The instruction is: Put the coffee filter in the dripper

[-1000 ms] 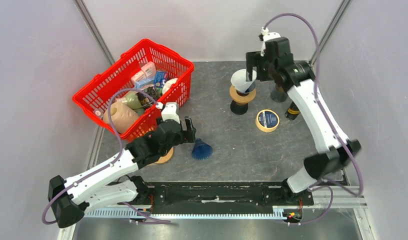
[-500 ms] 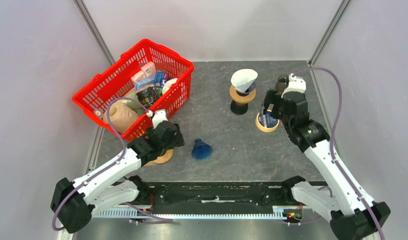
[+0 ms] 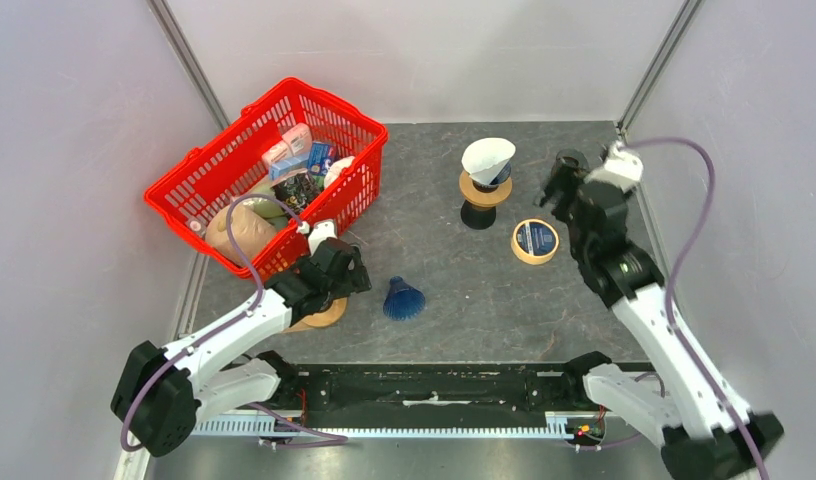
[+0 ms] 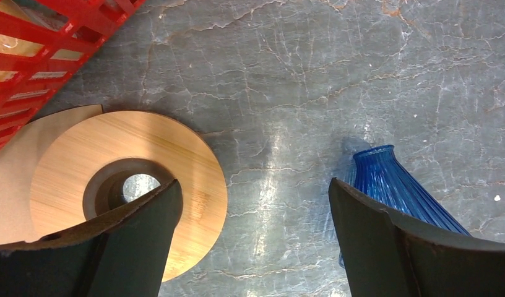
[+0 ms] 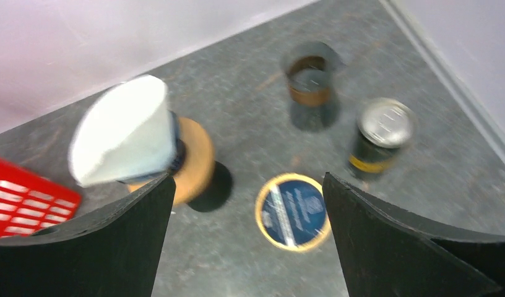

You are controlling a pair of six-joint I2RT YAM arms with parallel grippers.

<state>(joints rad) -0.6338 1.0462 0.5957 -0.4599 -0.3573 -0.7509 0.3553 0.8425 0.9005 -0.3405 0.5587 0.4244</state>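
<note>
Coffee filter (image 3: 487, 158): white paper cone, seated in the top of the dripper (image 3: 481, 191), far centre of the bench (image 3: 454, 285). It sits tilted rather than square. In the right wrist view its open mouth leans toward the left of the frame. Dripper is upright on its dark foot, with the wooden collar showing under the paper.

Right pincer (image 5: 247, 179): jaws spread wide, nothing between them. It's up off the bench, right of the dripper and clear of it. The top view is motion-blurred there.

Below the right pincer:
- round tin (image 5: 293, 211) with blue label and yellow rim, flat on the bench just right of the dripper's foot
- black can (image 5: 382, 135) with silver lid, upright, further right
- dark cup (image 5: 309, 77) with brown band, upright, beyond the can near the back wall

Left pincer (image 4: 251, 185): also wide open and empty. It hangs low at near left. One finger sits over the wooden ring (image 4: 129, 179), the other left of the blue ribbed cone (image 4: 395, 185), which lies on its side. Can't tell if either finger touches.

The ring lies flat beside the red basket (image 3: 274, 165). The basket holds mixed packets and bottles and is well apart from the dripper.
</note>
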